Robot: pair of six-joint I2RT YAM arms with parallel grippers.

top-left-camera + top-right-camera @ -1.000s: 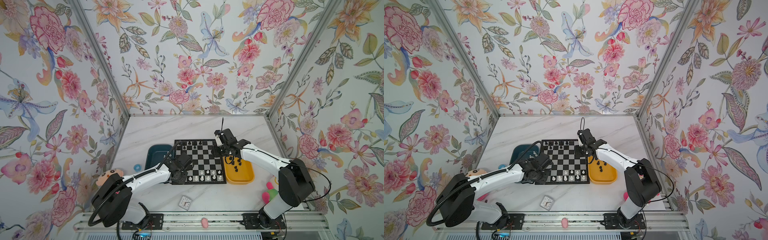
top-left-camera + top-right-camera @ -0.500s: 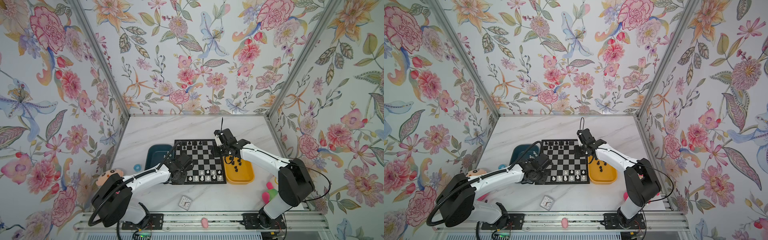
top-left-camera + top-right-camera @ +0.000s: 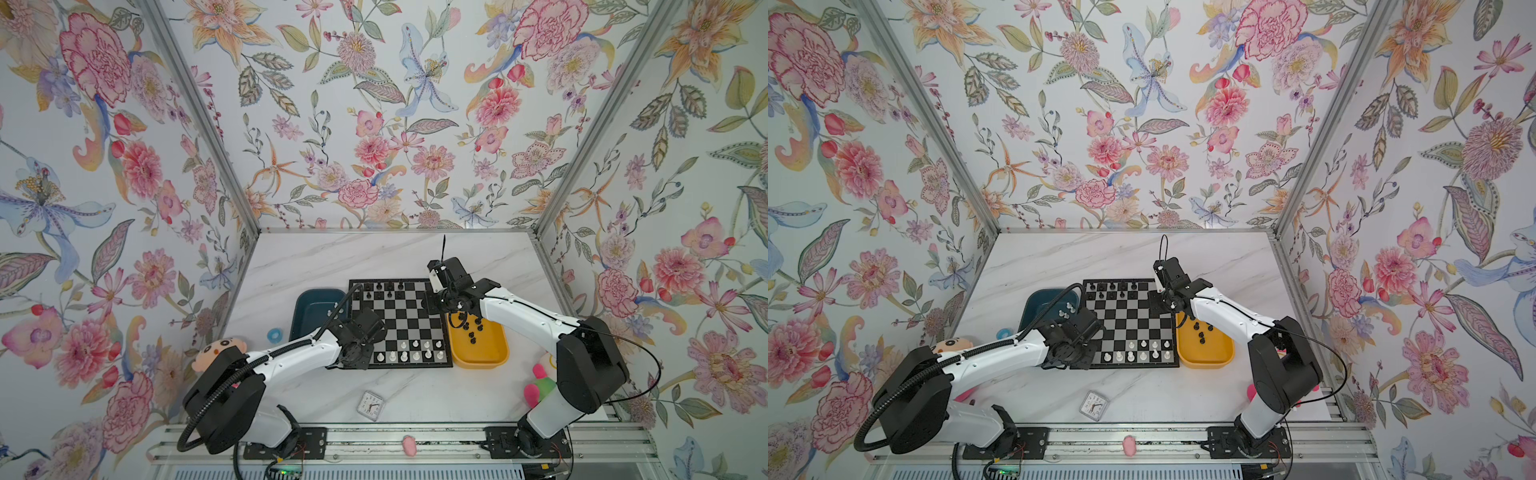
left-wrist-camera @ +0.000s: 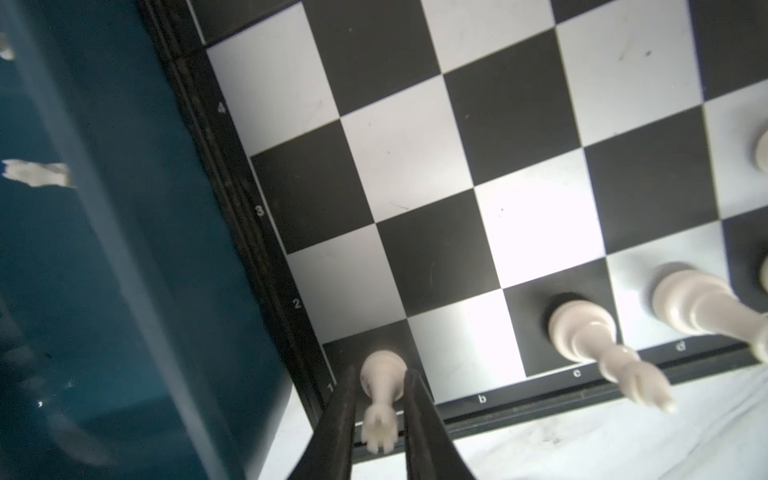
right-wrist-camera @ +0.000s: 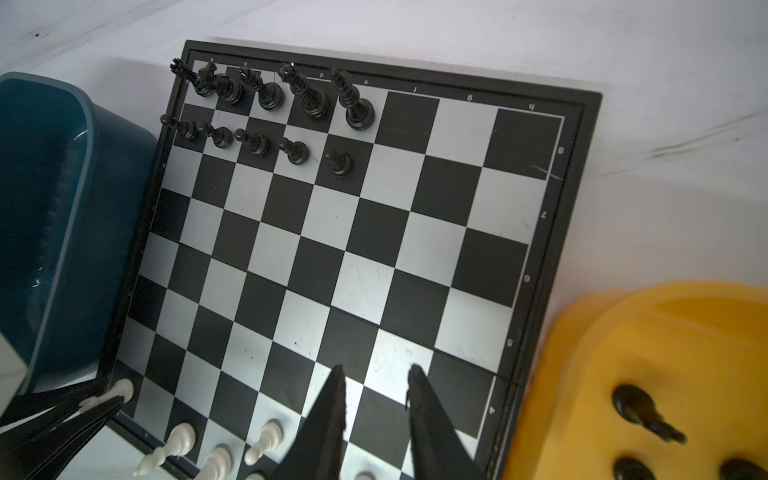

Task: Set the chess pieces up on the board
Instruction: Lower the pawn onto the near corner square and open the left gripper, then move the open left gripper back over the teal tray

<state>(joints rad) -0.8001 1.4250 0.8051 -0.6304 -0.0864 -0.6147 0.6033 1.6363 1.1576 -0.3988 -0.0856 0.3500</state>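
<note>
The board (image 3: 405,320) lies mid-table. Black chess pieces (image 3: 380,287) fill part of its far left rows and white ones (image 3: 415,351) stand along the near rows. My left gripper (image 4: 379,390) is open at the near left corner. Its fingers flank a white rook (image 4: 382,374) standing upright on the corner square, with a thin gap on each side. My right gripper (image 5: 376,374) hovers open and empty over the board's right half (image 5: 374,257). More black pieces (image 3: 471,328) lie in the yellow tray (image 3: 490,361). White ones (image 3: 1065,311) lie in the teal tray (image 3: 316,303).
A small clock (image 3: 371,405) lies in front of the board. A plush doll (image 3: 216,351) and a blue ring (image 3: 274,334) sit at the left, and a pink and green toy (image 3: 538,384) sits by the right arm's base.
The left jaws have eased apart around the white rook. Neither arm has visibly shifted in the top views, and the right gripper is unchanged.
</note>
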